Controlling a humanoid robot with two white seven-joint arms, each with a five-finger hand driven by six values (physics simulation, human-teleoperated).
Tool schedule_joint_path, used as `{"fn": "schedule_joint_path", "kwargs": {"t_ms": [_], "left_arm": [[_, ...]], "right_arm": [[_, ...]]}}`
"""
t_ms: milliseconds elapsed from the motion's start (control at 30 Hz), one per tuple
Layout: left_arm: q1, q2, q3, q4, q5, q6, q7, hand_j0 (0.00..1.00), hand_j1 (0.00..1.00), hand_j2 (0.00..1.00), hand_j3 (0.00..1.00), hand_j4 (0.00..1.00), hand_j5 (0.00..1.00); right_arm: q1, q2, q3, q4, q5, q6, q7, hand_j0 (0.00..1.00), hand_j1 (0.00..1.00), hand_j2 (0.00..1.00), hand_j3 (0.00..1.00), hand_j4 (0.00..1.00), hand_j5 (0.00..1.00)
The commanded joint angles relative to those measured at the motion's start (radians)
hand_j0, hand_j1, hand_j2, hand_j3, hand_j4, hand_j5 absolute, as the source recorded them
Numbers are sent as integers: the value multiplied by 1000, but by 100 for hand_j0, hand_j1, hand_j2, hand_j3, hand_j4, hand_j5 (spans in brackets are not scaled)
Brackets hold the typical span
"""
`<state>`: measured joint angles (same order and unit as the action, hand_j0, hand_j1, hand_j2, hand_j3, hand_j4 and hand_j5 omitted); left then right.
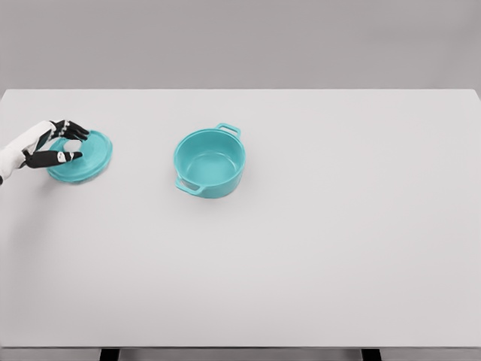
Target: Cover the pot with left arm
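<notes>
Head view, left hand [54, 146] over teal lid [89, 159], uncovered pot [210, 162] apart, no writing

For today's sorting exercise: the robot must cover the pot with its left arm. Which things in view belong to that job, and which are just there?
Belong to the job:
- round teal lid, flat on the table at the left
- teal two-handled pot, open and empty, apart from the lid
- left hand, fingers over the lid's knob

Just there:
- white table
</notes>
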<state>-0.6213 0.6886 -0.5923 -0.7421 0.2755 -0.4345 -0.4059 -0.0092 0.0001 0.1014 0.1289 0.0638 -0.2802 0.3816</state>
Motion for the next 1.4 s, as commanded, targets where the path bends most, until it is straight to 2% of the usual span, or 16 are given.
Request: {"fn": "schedule_joint_path", "kwargs": {"t_ms": [0,133,333,567,633,667,800,1067,1367], "left_arm": [[0,0,-1,0,2,-1,-1,35,35,35,35,35,35],[2,2,2,-23,2,-7,-2,34,34,34,34,34,34],[11,11,0,-266,-15,-13,-5,34,34,34,34,34,34],[12,0,-6,-408,-52,-13,-7,34,34,34,34,34,34],[9,-23,-43,-419,-62,-13,-5,34,34,34,34,34,34],[8,-30,-46,-421,-87,-13,-5,34,34,34,34,34,34],[8,-37,-49,-434,-93,-13,-11,35,35,35,35,35,35],[-31,-41,-115,-434,-119,48,-14,35,35,35,35,35,35],[-60,-118,-149,-434,-137,48,-13,35,35,35,35,35,35]], "right_arm": [[0,0,0,0,1,0,0,100,100,100,100,100,100],[0,0,0,0,1,0,0,100,100,100,100,100,100],[0,0,0,0,1,0,0,100,100,100,100,100,100],[0,0,0,0,1,0,0,100,100,100,100,100,100],[0,0,0,0,1,0,0,100,100,100,100,100,100],[0,0,0,0,2,0,0,100,100,100,100,100,100],[0,0,0,0,1,0,0,100,100,100,100,100,100],[0,0,0,0,1,0,0,100,100,100,100,100,100],[0,0,0,0,1,0,0,100,100,100,100,100,100]]}}
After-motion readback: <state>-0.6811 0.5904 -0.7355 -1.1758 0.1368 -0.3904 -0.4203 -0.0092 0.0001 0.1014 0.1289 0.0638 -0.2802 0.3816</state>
